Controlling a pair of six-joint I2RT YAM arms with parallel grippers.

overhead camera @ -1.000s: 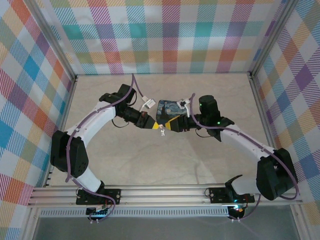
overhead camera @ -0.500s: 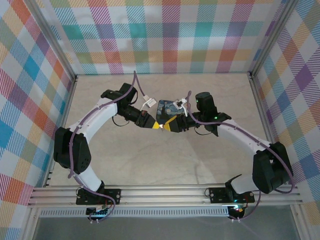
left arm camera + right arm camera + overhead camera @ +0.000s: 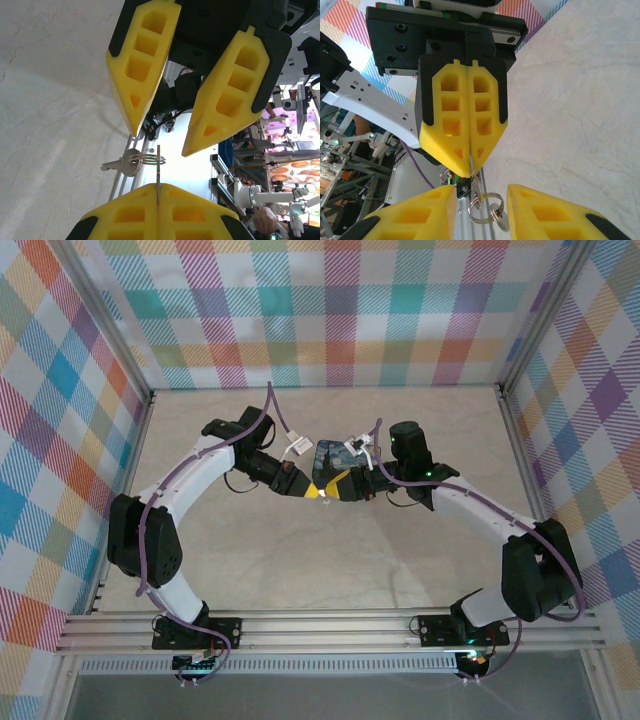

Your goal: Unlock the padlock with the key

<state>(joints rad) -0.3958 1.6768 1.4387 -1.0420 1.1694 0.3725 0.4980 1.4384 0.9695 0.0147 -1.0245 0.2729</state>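
Observation:
My left gripper [image 3: 158,186] is shut on a thin silver key [image 3: 158,167], seen edge-on between its yellow fingertips. From that key hangs a wire ring [image 3: 146,159] carrying a second key [image 3: 121,164]. My right gripper [image 3: 481,212] is open, one yellow finger on each side of the ring [image 3: 487,212] and neither visibly touching it. The two grippers meet tip to tip above mid-table, the left gripper [image 3: 311,490] facing the right gripper [image 3: 336,486]. The padlock is hidden.
A dark blue tin with yellow print [image 3: 333,454] lies on the table just behind the grippers. Aluminium frame rails [image 3: 330,628] run along the near edge. Plaid walls enclose the beige tabletop [image 3: 330,560] at the back and both sides.
My right gripper has moved slightly closer to the left gripper and its jaws have narrowed around the key ring. The left arm shifted slightly back, still holding the key.

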